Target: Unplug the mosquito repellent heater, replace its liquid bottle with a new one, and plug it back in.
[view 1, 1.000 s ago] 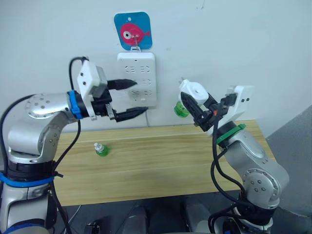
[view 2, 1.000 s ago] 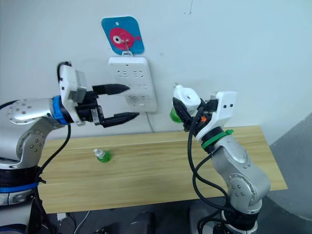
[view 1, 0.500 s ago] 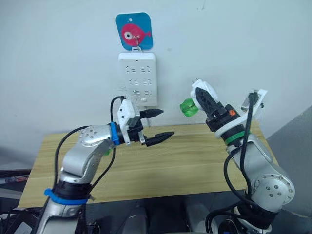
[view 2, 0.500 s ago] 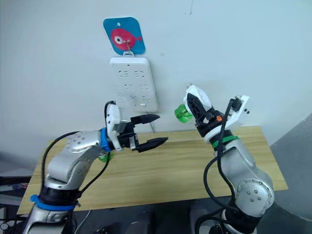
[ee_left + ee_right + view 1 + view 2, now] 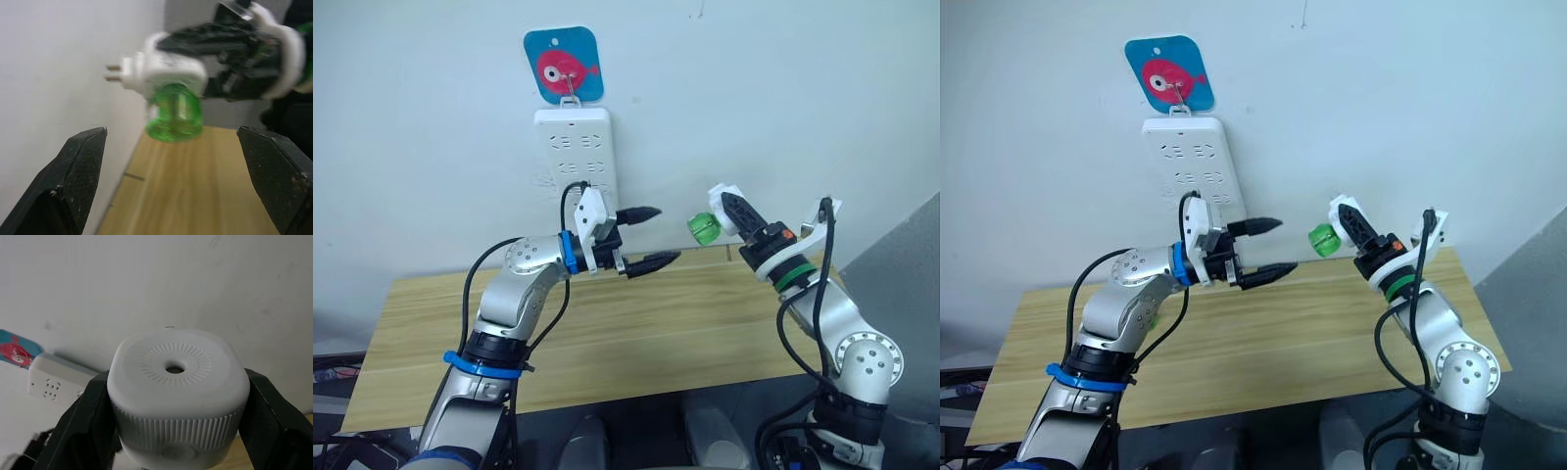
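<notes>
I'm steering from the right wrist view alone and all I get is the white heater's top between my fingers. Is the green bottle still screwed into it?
Observer: Yes. The liquid bottle hangs from the mosquito repellent heater, held by the right gripper.
Operator: Where is the other arm?
Observer: The left gripper is open in mid-air, its fingertips pointing at the bottle with a gap between them and it.
Operator: Is the heater clear of the socket?
Observer: Yes. Its two prongs are bare, and the wall power strip is off to the robot's left of it.
</notes>
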Controlling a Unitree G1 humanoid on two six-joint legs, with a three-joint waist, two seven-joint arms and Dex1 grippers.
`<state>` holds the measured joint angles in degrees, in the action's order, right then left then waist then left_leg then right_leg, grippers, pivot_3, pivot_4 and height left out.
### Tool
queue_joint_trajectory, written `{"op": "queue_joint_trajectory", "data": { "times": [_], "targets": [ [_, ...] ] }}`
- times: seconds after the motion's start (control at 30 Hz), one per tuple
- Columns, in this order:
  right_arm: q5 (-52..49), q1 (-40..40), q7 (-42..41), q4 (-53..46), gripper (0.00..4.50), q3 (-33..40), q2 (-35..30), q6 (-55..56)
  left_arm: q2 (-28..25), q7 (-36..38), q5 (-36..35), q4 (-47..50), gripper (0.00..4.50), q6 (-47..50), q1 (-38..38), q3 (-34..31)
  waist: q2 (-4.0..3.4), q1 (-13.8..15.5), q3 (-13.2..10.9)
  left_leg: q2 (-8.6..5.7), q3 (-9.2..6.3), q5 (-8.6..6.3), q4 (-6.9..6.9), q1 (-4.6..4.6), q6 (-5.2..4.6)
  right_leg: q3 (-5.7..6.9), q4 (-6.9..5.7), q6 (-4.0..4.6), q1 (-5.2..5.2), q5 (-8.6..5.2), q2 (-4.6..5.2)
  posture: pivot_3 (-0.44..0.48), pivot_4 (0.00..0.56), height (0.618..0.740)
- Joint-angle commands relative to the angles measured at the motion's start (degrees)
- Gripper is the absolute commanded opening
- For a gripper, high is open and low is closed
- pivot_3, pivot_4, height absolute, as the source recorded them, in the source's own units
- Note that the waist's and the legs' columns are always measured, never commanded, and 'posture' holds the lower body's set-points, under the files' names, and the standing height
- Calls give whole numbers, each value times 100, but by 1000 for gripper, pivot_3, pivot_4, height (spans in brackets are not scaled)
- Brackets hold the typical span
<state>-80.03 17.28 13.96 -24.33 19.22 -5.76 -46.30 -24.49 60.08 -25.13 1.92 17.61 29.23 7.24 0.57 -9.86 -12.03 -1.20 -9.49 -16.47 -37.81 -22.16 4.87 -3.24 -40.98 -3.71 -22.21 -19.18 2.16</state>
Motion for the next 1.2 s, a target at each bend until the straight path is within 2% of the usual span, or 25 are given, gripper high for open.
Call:
{"op": "queue_joint_trajectory", "data": {
  "times": [0.03,0.2,0.3,0.67,1.0,1.2],
  "targets": [
    [-695,202,-7,132,2951,117,-155,184,44,-70,55,144,4500,-43,84,14,0,15,0,0,0,0,0,0,-1,-1,0,0,0,0,0,-147,171,740],
    [-1210,127,532,36,2951,-111,-4,511,517,-664,464,-95,4500,-529,259,12,0,66,0,-4,7,-1,-7,0,-2,-14,2,-1,2,0,3,-152,177,740],
    [-1312,25,818,-198,2951,-304,159,746,617,-691,583,-43,4500,-761,243,51,0,44,0,-3,11,-1,-5,0,-2,-18,2,-1,1,0,3,-158,181,740],
    [-1328,-137,1385,-724,2951,-878,545,1512,981,-1211,484,-72,4500,-554,333,-66,-1,34,0,-3,14,-1,-5,1,-2,-24,2,-1,-1,0,1,-168,176,740],
    [-1320,-234,1329,-793,2951,-1081,306,1671,824,-996,74,138,4500,7,495,-163,-1,32,0,-3,14,-1,-4,1,-2,-24,2,-1,-1,0,0,-167,174,740],
    [-1344,-223,1292,-786,2951,-1165,235,1723,870,-1039,126,189,4500,3,485,-68,-1,31,0,-2,15,-1,-4,2,-1,-24,2,-1,-1,0,0,-167,173,740]
  ]
}}
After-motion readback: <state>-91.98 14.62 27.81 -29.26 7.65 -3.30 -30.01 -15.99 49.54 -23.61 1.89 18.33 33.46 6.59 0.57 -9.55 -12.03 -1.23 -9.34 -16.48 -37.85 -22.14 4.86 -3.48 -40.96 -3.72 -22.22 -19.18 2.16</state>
